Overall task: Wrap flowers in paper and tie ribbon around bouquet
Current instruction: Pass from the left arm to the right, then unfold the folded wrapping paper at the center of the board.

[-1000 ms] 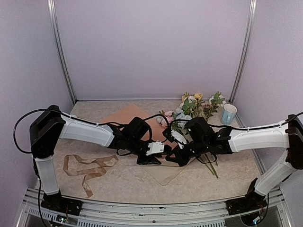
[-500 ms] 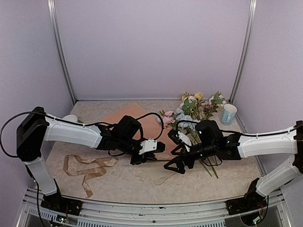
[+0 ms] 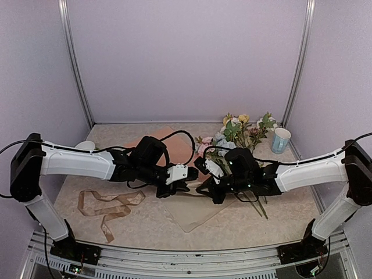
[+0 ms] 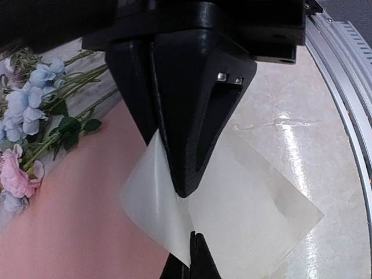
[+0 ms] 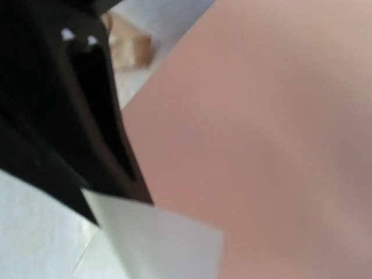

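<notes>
The paper (image 3: 195,210) lies mid-table, its pale near corner lifted and pinched between the closed jaws of the left gripper (image 3: 183,187). The right gripper (image 3: 206,190) hovers just beside it over the sheet, and its grip cannot be made out. The flowers (image 3: 238,131) lie along the paper's right edge.

A robot-lab test booth: plain lilac walls (image 3: 186,58), 2 aluminium corner posts (image 3: 75,64), left arm (image 3: 75,164) and right arm (image 3: 308,168) bolted (along a metal rail (image 3: 186,256)) at a marble-look tabletop (image 3: 145,224).
</notes>
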{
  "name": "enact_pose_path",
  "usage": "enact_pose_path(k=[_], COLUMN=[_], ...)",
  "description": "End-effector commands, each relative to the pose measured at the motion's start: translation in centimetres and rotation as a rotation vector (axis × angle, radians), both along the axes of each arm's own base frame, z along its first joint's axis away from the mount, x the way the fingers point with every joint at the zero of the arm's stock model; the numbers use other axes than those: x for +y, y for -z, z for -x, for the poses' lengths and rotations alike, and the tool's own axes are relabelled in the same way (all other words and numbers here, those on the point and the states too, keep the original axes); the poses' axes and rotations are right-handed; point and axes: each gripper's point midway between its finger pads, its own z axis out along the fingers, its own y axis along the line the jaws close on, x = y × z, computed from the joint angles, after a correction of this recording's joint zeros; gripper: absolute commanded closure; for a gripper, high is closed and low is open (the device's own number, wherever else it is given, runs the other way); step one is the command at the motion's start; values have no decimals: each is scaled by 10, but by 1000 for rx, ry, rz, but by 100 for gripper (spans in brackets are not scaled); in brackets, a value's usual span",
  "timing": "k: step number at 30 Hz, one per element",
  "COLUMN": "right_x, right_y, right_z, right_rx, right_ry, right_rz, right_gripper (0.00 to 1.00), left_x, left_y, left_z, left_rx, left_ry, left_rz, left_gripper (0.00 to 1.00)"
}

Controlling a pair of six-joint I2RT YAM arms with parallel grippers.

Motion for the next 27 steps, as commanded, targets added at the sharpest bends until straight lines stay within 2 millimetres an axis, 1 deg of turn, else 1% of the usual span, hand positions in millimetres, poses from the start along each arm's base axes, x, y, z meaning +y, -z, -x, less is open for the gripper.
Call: enact_pose_path(k=[1,3,4,5,7,8,9,10,12,14,15,16,18,19,20,21,22,23,24,25,26,27], right_x=[-2,2,6,10,21,25,29,33,43,51,52,51,46,43,40,35,28,20,7,-10,-28,-48], right_y=[-24,-37,-46,-54,-78,-89,-101,-111,-134,-156,-171,-179,-209,-220,-226,-227,-221,-206,-187,-168,-153,-143], right_z=[-27,-32,-32,-34,-34,-35,-35,-34,-26,-16,-11,-9,-8,-9,-14,-23,-36,-48,-62,-73,-80,-84], right_rx=[-45,-20,0,20,54,67,73,77,68,54,42,35,20,24,41,70,131,191,256,311,347,367], right_ry=[160,184,181,179,160,150,134,112,34,-50,-84,-91,-82,-69,-39,14,94,173,277,381,478,568], right_rz=[-20,-47,-69,-93,-155,-181,-205,-225,-257,-282,-306,-321,-387,-425,-456,-480,-502,-503,-500,-502,-517,-556], right_gripper=[100,100,100,100,100,100,100,100,100,100,100,100,100,100,100,100,100,100,100,100,100,100], left_x=[14,24,32,40,57,68,78,90,119,149,161,171,189,196,202,206,207,209,212,214,216,219], left_y=[-41,-66,-81,-93,-122,-137,-152,-166,-194,-215,-221,-228,-238,-241,-241,-238,-232,-222,-210,-196,-177,-161], left_z=[-19,-42,-53,-58,-61,-63,-65,-67,-73,-79,-80,-80,-80,-81,-82,-84,-88,-94,-101,-107,-116,-121], left_rx=[-74,-137,-167,-184,-198,-200,-200,-201,-213,-238,-250,-265,-294,-304,-305,-301,-286,-267,-243,-220,-194,-165], left_ry=[-143,-314,-398,-453,-528,-569,-614,-660,-779,-890,-936,-971,-1038,-1074,-1101,-1121,-1139,-1162,-1196,-1231,-1275,-1315], left_rz=[71,136,177,209,291,340,391,438,526,589,607,625,650,657,654,640,612,576,535,484,423,375], left_gripper=[96,41,25,19,16,11,5,2,1,1,1,1,1,1,1,3,5,7,10,13,17,19])
